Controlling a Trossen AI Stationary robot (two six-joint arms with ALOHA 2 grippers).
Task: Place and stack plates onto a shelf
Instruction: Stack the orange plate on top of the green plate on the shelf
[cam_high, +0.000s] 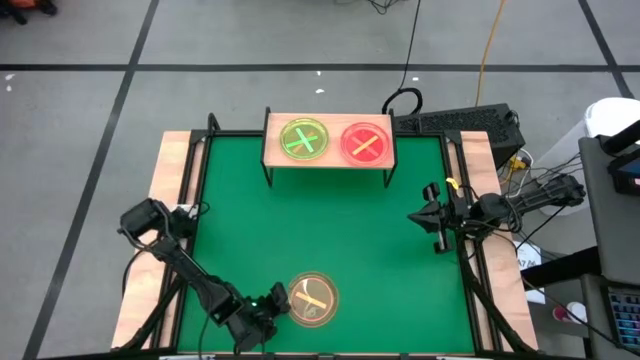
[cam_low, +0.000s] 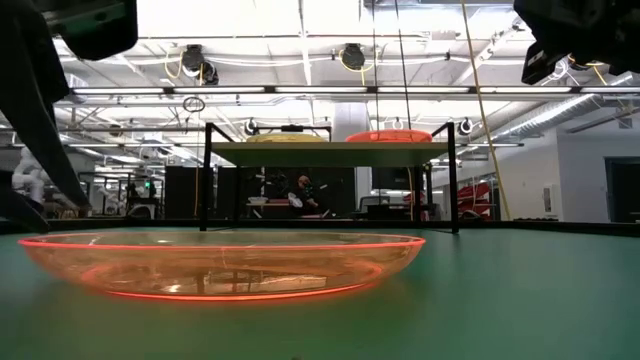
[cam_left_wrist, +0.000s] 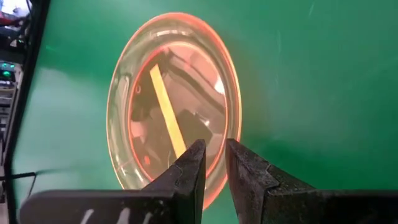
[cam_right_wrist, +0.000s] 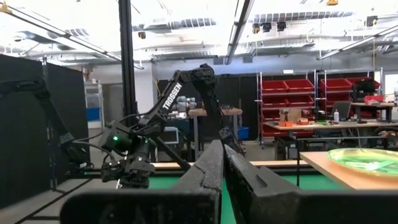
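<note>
At the near left of the tabletop (cam_high: 420, 200) the left gripper (cam_high: 272, 308) sits low at the edge of the amber plate (cam_high: 312, 299), which lies flat on the green mat near the front, well apart from the shelf (cam_high: 327, 160). In the left wrist view its fingers (cam_left_wrist: 189, 171) stand a narrow gap apart with the plate's near rim running between them — whether they already pinch that rim or only bracket it I cannot tell for sure, though they look close to a grip. Farther back and toward the middle, the shelf carries a green plate (cam_high: 303, 139) on its left half and a red plate (cam_high: 366, 143) on its right, side by side; from the high view I cannot say how many plates lie under each. At the right edge of the mat the right gripper (cam_high: 436, 222) waits in the air, fingers closed on nothing. The step in hand looks like the pickup of the amber plate. The next move calls for a firm hold on the thin rim, a lift that keeps the plate roughly level, then a carry across the mat to the shelf — lowering it squarely onto one of the plates there so that it nests rather than slides off.
</note>
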